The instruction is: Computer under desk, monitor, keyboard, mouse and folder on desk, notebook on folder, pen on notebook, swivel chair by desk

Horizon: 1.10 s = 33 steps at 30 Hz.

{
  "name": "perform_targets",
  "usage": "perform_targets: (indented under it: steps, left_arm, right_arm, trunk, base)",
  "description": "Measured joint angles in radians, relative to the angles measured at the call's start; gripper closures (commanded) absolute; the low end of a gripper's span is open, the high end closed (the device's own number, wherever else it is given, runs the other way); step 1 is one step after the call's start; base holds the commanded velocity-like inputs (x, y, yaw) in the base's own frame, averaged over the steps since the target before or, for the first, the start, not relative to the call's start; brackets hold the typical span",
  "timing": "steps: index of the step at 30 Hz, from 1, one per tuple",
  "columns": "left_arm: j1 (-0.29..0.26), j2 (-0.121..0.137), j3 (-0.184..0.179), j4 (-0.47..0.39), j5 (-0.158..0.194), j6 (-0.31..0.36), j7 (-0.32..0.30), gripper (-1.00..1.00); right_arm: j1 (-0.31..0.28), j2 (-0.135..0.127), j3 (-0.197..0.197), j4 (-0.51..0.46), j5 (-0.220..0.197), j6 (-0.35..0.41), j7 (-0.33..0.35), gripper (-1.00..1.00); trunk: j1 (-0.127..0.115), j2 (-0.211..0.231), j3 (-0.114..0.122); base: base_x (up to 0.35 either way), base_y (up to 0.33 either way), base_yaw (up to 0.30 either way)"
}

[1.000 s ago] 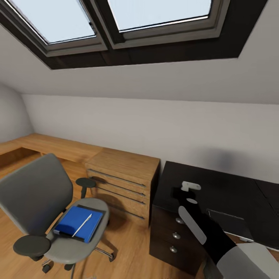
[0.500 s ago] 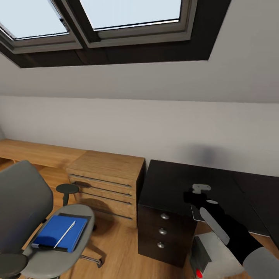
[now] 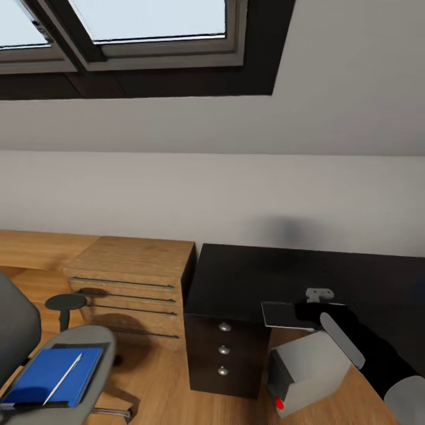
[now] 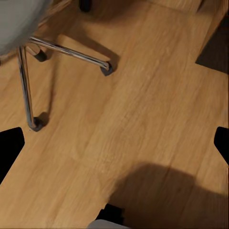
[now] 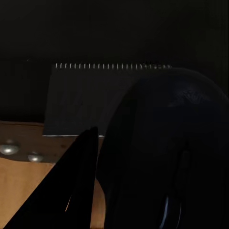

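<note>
The right hand (image 3: 308, 311) hung over the front edge of the dark bench (image 3: 254, 277), pinching the black mouse (image 5: 167, 157), which blocked much of the right wrist view, just above a spiral-bound notebook (image 3: 283, 314) lying on that edge. Under the bench stood the grey computer (image 3: 310, 372) beside its dark drawers (image 3: 223, 354), with a wooden drawer cabinet (image 3: 133, 283) alongside. The blue folder (image 3: 50, 375) with the pen (image 3: 65, 378) on it lay on the swivel chair (image 3: 88, 348); whether the left hand was spread, I cannot tell.
</note>
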Motion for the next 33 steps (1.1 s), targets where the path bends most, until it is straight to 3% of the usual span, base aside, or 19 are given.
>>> perform_targets:
  steps: [4, 11, 18, 33]
  left_arm:
    - [0.000, 0.000, -0.001, 0.001, 0.000, 0.000, 0.000, -1.00]
    - [0.000, 0.000, 0.000, 0.003, 0.002, -0.001, 0.000, -1.00]
    - [0.000, 0.000, 0.000, 0.003, 0.002, -0.002, 0.001, -1.00]
    - [0.000, 0.000, 0.000, 0.004, 0.003, -0.003, -0.003, -1.00]
  right_arm:
    - [0.000, 0.000, -0.001, 0.006, 0.004, 0.002, -0.001, 1.00]
    - [0.000, 0.018, 0.004, 0.005, 0.085, -0.001, -0.015, 1.00]
    - [0.000, 0.025, 0.006, 0.006, 0.088, -0.002, -0.047, 1.00]
    - [0.000, 0.027, 0.005, 0.002, 0.085, -0.001, -0.050, 1.00]
  trunk:
    - [0.000, 0.000, 0.001]
    - [0.000, 0.000, 0.003]
    - [0.000, 0.000, 0.003]
    - [0.000, 0.000, 0.003]
  base:
    - [0.000, -0.291, -0.293]
    - [0.000, -0.251, -0.121]
    - [0.000, -0.050, -0.002]
    - [0.072, -0.272, 0.000]
